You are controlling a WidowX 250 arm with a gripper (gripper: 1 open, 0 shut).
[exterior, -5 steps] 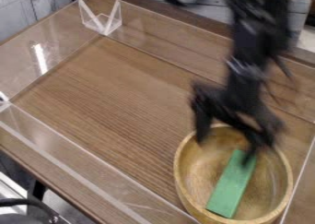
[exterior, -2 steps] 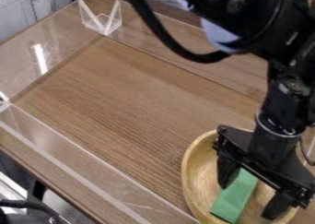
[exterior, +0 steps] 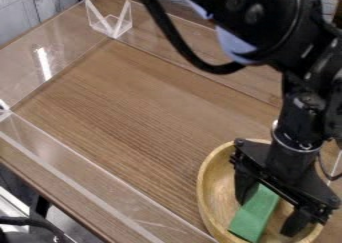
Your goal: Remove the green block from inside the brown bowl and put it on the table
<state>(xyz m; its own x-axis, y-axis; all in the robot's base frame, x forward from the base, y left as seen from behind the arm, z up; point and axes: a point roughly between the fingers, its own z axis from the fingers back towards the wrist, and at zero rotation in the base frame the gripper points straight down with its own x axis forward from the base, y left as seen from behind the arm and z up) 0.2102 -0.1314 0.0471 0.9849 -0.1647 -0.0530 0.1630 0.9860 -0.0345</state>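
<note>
The brown bowl (exterior: 214,182) sits at the lower right of the table (exterior: 127,112), partly cut off by the frame edge. Inside it lies the green block (exterior: 254,216), tilted lengthwise against the bowl's inner slope. My gripper (exterior: 274,205) points straight down into the bowl with its black fingers (exterior: 243,183) spread on either side of the block's upper end. The jaws are open, and I see no squeeze on the block. The arm (exterior: 287,47) covers the bowl's far rim.
Low clear acrylic walls (exterior: 80,177) border the table on the left and front. A small clear acrylic stand (exterior: 110,19) sits at the back left corner. Bare wood-grain surface stretches across the middle and left of the table.
The arm has swung toward the lower right and sunk slightly, bringing the open fingers down around the block's upper end. The block and bowl have shifted slightly to the right.
</note>
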